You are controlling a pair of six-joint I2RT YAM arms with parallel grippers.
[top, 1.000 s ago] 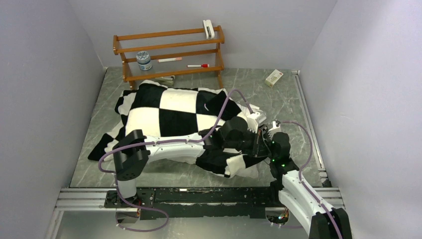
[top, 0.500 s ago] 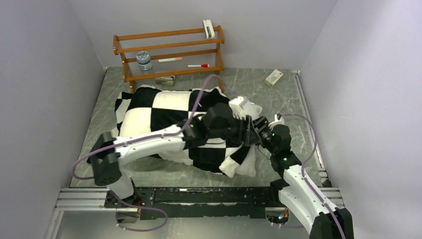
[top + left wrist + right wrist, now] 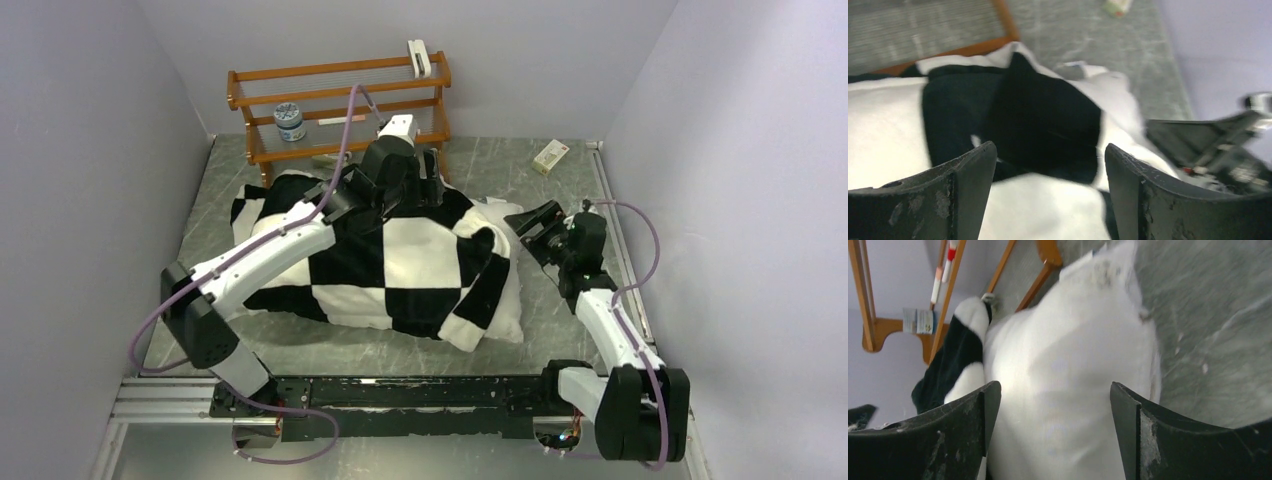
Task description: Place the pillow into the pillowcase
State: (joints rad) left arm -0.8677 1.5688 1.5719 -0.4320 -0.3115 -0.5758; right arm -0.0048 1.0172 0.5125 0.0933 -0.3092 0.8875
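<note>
My left fingers (image 3: 1048, 147) stand wide open and empty above the pillowcase (image 3: 400, 260), at its far edge beside the shelf (image 3: 340, 100). My right fingers (image 3: 1054, 385) gape too, holding nothing, and face the bare white end of the pillow (image 3: 1068, 365). The pillow lies on the surface (image 3: 570, 180), mostly inside the checkered cloth. A second ago both pairs were bunched at its near right corner, the left pair shut; since then they have opened and drawn apart.
</note>
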